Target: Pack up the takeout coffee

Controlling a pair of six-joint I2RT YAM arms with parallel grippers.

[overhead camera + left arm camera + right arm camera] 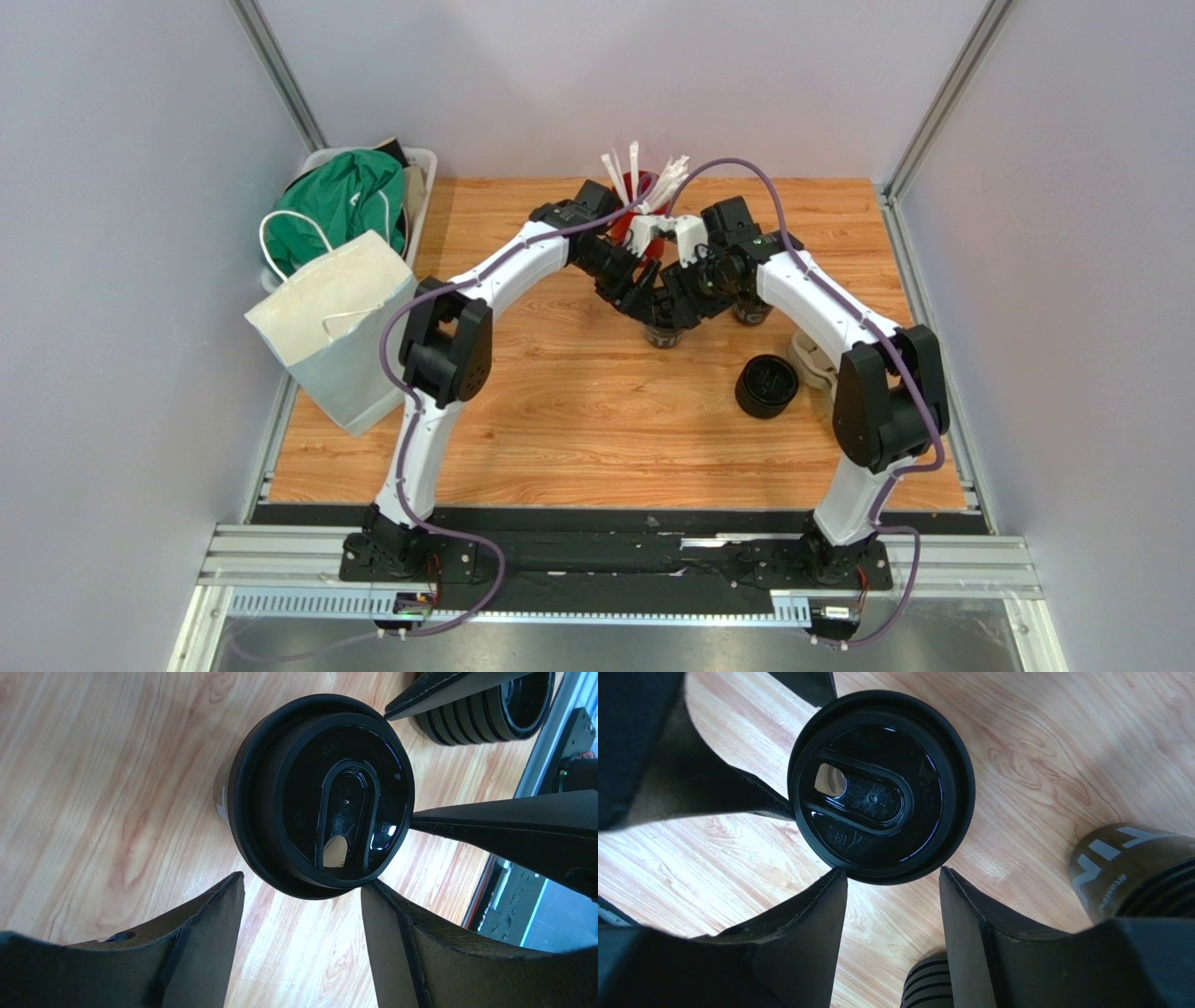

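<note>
A black lidded cup [323,798] stands upright on the bench [589,420], in the middle of its far half, and both arms are bent in over it. The jaws of the left arm [494,273] are held fairly wide and empty, with their tips just beside the lid's rim. The jaws of the right arm [821,297] are likewise parted and empty, and reach in from the opposite side. Whether any tip touches the rim cannot be told.

A second cup [1120,864], its top out of view, stands near the first. A stack of lids [767,385] lies closer to the arm bases, and the pulp carrier [811,357] is partly hidden behind the right arm. A white paper bag [337,329] stands at the bench's left edge.

The lid appears to be seated, but capping is judged still under way, with both pairs of jaws at the rim to press it down. For the pick-up afterwards, one pair of jaws would need to be lowered around the cup's body below the lid and closed. The other pair would need to be drawn clear, so that the cup can be carried upright to the carrier.
</note>
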